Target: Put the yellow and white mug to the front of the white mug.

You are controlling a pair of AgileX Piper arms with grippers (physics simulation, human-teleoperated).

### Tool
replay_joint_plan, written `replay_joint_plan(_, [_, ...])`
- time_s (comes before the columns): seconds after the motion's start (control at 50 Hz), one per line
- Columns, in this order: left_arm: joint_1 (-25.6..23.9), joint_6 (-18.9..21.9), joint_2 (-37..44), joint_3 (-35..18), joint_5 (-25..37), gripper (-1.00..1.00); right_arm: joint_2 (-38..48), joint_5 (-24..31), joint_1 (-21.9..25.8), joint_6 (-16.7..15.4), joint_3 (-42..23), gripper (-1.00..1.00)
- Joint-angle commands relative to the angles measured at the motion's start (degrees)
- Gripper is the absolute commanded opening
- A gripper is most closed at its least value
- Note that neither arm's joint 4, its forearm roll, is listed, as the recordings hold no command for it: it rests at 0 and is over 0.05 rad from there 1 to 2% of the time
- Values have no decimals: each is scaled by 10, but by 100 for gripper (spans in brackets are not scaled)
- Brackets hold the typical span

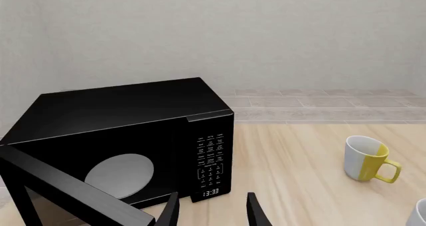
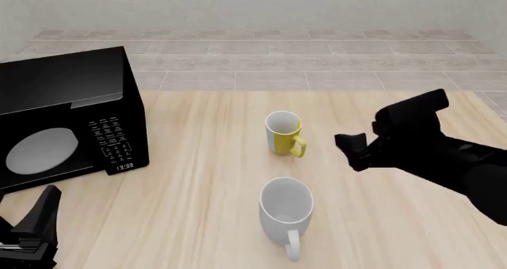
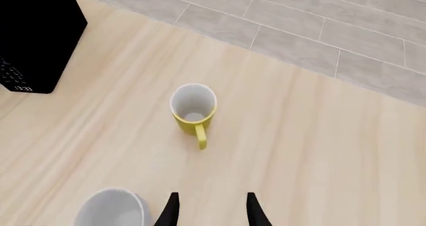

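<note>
Yellow mug (image 2: pixel 283 133) upright, handle toward me; white mug (image 2: pixel 286 209) likewise, glossy. My right gripper (image 3: pixel 209 209) released, left gripper (image 1: pixel 213 211) too.

Front view high behind arms, facing forward-down; wrist views nearer, both sharing the yellow and white mug (image 2: pixel 284 132) with it.

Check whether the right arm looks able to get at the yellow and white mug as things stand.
Probably yes. The right gripper is open and the yellow and white mug stands upright with bare table between them; the white mug sits off to the side.
</note>
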Motion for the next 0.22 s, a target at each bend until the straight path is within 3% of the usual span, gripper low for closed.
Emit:
replay_joint_plan(0.02, [0,0,0,0,0,100,-72,-5,-11,1,43,100])
replay_joint_plan(0.22, [0,0,0,0,0,100,-126,11,-14,1,58,100])
